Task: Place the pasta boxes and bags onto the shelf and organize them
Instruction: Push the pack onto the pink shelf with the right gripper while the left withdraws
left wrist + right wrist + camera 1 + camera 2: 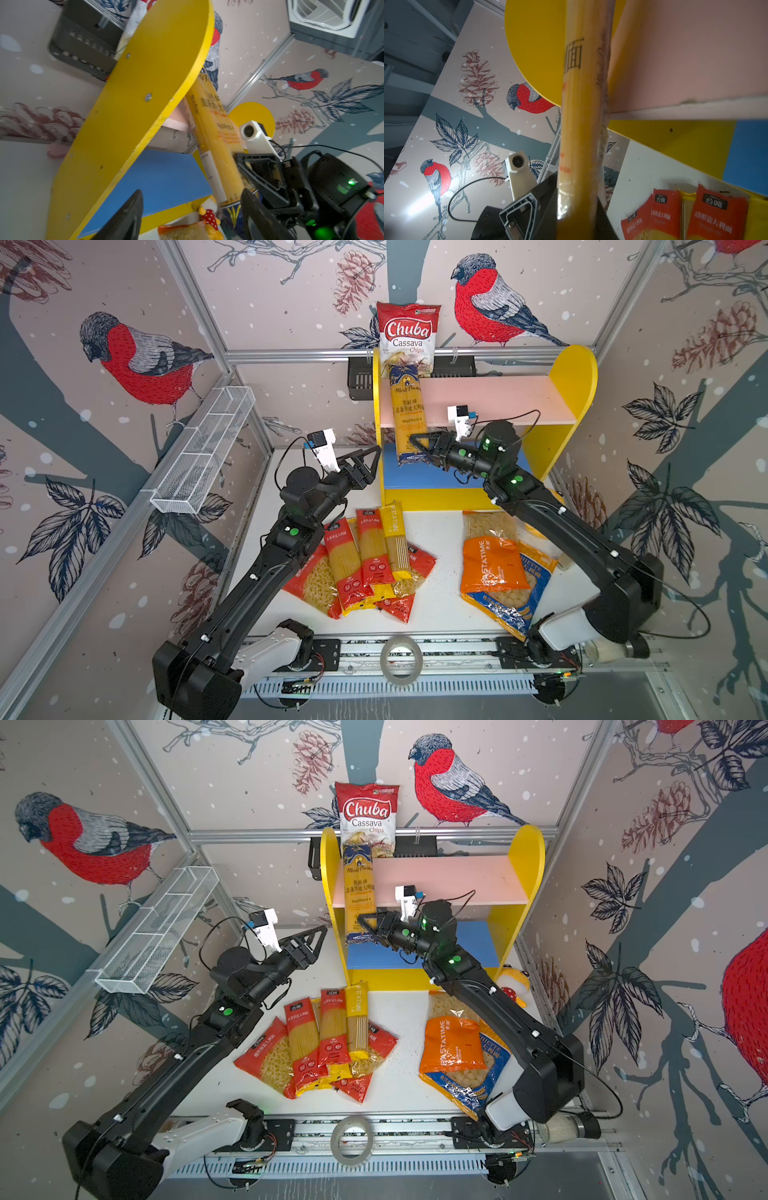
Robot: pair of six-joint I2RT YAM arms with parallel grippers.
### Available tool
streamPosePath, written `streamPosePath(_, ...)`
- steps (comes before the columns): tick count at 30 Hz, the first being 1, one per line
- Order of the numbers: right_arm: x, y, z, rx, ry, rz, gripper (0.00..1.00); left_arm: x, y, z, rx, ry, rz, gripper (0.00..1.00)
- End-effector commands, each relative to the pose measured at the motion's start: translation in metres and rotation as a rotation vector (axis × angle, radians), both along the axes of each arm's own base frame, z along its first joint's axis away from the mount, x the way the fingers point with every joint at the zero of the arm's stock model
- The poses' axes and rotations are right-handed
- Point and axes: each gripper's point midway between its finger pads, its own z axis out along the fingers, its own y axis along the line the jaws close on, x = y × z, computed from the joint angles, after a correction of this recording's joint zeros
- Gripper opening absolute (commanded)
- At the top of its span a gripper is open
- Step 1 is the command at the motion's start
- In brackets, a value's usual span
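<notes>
One dark-blue spaghetti pack (406, 406) stands upright at the shelf (575, 369) L end, leaning on the pink board (498, 398) edge, lower end by the blue board (407, 481). R gripper (419, 450) pinched tight on its lower part; L gripper (374, 462) jaws apart, empty, just beside the shelf

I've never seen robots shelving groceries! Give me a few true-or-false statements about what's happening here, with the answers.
1. The right gripper is shut on the dark blue spaghetti pack, which stands upright. True.
2. The left gripper holds a red pack. False: it is open and holds nothing.
3. The orange bag sits on the pink board. False: it lies on the table, on top of the blue-yellow bag.
4. The chips bag stands behind the shelf. True.
</notes>
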Motion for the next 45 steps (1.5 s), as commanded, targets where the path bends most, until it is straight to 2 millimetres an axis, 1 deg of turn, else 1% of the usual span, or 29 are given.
streamPosePath(1, 0.009, 0.001, 0.041, 0.099, -0.084, -0.057, 0.3, 0.005, 0.017, -0.026, 0.067, 0.047, 0.103, 0.73)
streamPosePath(3, 0.013, 0.005, 0.043, 0.111, -0.074, -0.06, 0.36, 0.004, 0.018, -0.031, 0.059, 0.056, 0.102, 0.73)
streamPosePath(5, 0.019, 0.007, 0.042, 0.116, -0.064, -0.068, 0.49, 0.003, 0.016, -0.033, 0.046, 0.059, 0.088, 0.73)
streamPosePath(7, 0.022, 0.01, 0.04, 0.109, -0.063, -0.063, 0.58, 0.003, 0.013, -0.033, 0.032, 0.058, 0.074, 0.73)
streamPosePath(8, 0.021, 0.012, 0.037, 0.104, -0.059, -0.054, 0.61, 0.003, 0.012, -0.034, 0.026, 0.06, 0.068, 0.73)
streamPosePath(10, 0.017, 0.013, 0.031, 0.094, -0.054, -0.035, 0.62, 0.003, 0.012, -0.035, 0.019, 0.06, 0.067, 0.73)
streamPosePath(16, -0.001, 0.007, -0.002, 0.05, -0.013, -0.009, 0.63, 0.004, 0.011, -0.047, 0.014, 0.078, 0.065, 0.73)
streamPosePath(19, -0.009, 0.007, -0.005, 0.061, -0.015, 0.019, 0.6, 0.004, 0.008, -0.055, 0.01, 0.104, 0.048, 0.73)
streamPosePath(21, -0.009, 0.01, -0.003, 0.073, -0.015, 0.031, 0.56, 0.004, 0.007, -0.061, 0.014, 0.122, 0.045, 0.73)
streamPosePath(24, -0.004, 0.014, -0.003, 0.112, 0.018, 0.039, 0.45, 0.003, 0.01, -0.067, 0.016, 0.134, 0.058, 0.73)
streamPosePath(26, -0.001, 0.015, 0.005, 0.164, 0.029, 0.055, 0.37, 0.003, 0.013, -0.067, 0.017, 0.13, 0.069, 0.73)
streamPosePath(29, 0.005, 0.015, 0.021, 0.201, 0.018, 0.047, 0.34, 0.003, 0.013, -0.067, 0.015, 0.132, 0.073, 0.73)
streamPosePath(31, 0.012, 0.016, 0.026, 0.202, 0.031, 0.023, 0.33, 0.004, 0.012, -0.069, 0.007, 0.14, 0.067, 0.72)
streamPosePath(36, 0.038, 0.015, 0.027, 0.222, 0.067, -0.022, 0.32, 0.004, 0.006, -0.074, -0.016, 0.153, 0.048, 0.71)
streamPosePath(39, 0.048, 0.02, 0.022, 0.22, 0.084, -0.011, 0.32, 0.002, 0.005, -0.078, -0.011, 0.161, 0.048, 0.71)
streamPosePath(40, 0.05, 0.023, 0.02, 0.219, 0.087, -0.004, 0.35, 0.002, 0.005, -0.08, -0.009, 0.163, 0.05, 0.71)
streamPosePath(42, 0.051, 0.026, 0.013, 0.212, 0.097, 0.014, 0.44, 0.003, 0.006, -0.084, -0.005, 0.172, 0.054, 0.71)
streamPosePath(44, 0.046, 0.026, 0.011, 0.204, 0.09, 0.034, 0.54, 0.003, 0.006, -0.089, -0.002, 0.179, 0.056, 0.71)
streamPosePath(45, 0.042, 0.026, 0.011, 0.198, 0.084, 0.04, 0.56, 0.003, 0.005, -0.09, -0.001, 0.181, 0.056, 0.71)
